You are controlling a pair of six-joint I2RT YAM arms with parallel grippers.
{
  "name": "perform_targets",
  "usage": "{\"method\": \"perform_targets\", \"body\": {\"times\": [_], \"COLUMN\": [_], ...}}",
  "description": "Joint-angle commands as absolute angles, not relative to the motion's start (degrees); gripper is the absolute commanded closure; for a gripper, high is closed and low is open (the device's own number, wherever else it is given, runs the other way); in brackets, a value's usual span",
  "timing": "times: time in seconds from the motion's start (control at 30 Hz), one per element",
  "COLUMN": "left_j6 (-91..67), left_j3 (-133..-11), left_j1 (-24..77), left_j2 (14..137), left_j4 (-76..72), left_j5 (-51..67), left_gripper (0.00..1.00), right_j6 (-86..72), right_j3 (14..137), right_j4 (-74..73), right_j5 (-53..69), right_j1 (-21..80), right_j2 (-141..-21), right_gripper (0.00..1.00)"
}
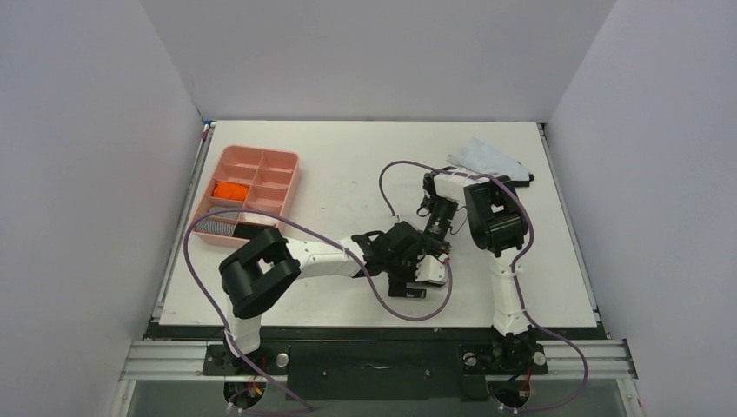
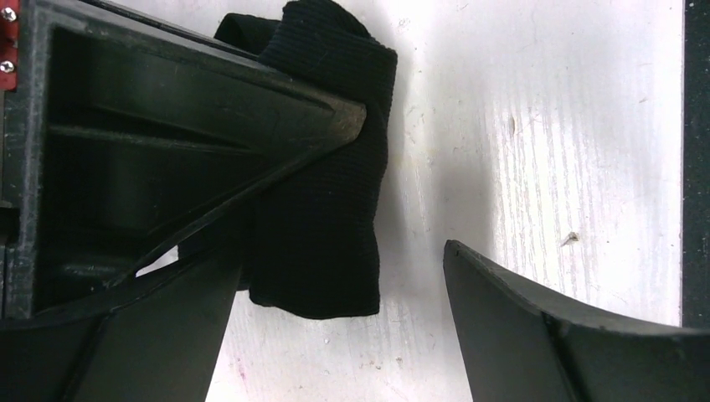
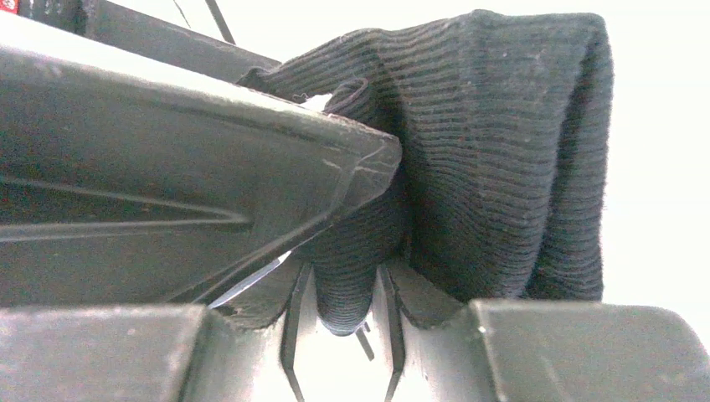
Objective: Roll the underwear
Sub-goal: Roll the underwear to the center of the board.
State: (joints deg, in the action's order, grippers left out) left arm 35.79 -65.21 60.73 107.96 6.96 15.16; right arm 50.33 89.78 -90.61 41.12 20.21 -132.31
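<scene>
Since the black ribbed cloth underwear near the desk's front edge looks light, soft and springy, grip the bundle mid-body. Right pincer is clamped on a fold; left pincer is spread wide astride it.

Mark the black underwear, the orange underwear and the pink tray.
black underwear (image 2: 326,209): left wrist view, middle of the bunched cloth.
orange underwear (image 1: 230,188): top external view, its centre, inside a tray compartment.
pink tray (image 1: 259,150): top external view, far rim.

Bright, even light, soft shadows; wrist views w/ blown-out table.
</scene>
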Motion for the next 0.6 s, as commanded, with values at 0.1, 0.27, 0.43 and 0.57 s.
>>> {"method": "perform_targets", "body": {"times": [0.1, 0.27, 0.43, 0.57], "left_j6": [35.5, 32.1, 29.2, 27.9], "left_j3": [-69.6, -69.0, -68.0, -68.5], "left_j1": [60.8, 60.8, 60.8, 60.8], "left_j2": [111.7, 113.2, 114.4, 115.7], "left_j4": [3.6, 1.2, -1.6, -0.8], "left_j5": [15.4, 16.3, 16.7, 17.9], "left_gripper": [0.25, 0.43, 0.63, 0.87], "right_j6": [52.5, 52.6, 52.5, 52.0], "right_j3": [90.1, 90.0, 90.0, 89.7], "right_j4": [-82.4, -82.3, -82.2, -81.5], "right_j5": [36.8, 36.9, 37.2, 37.1], "right_j1": [21.1, 21.0, 21.0, 20.8], "right_j2": [-134.6, -134.6, -134.4, -134.1], "right_gripper": [1.00, 1.00, 1.00, 0.99]}}
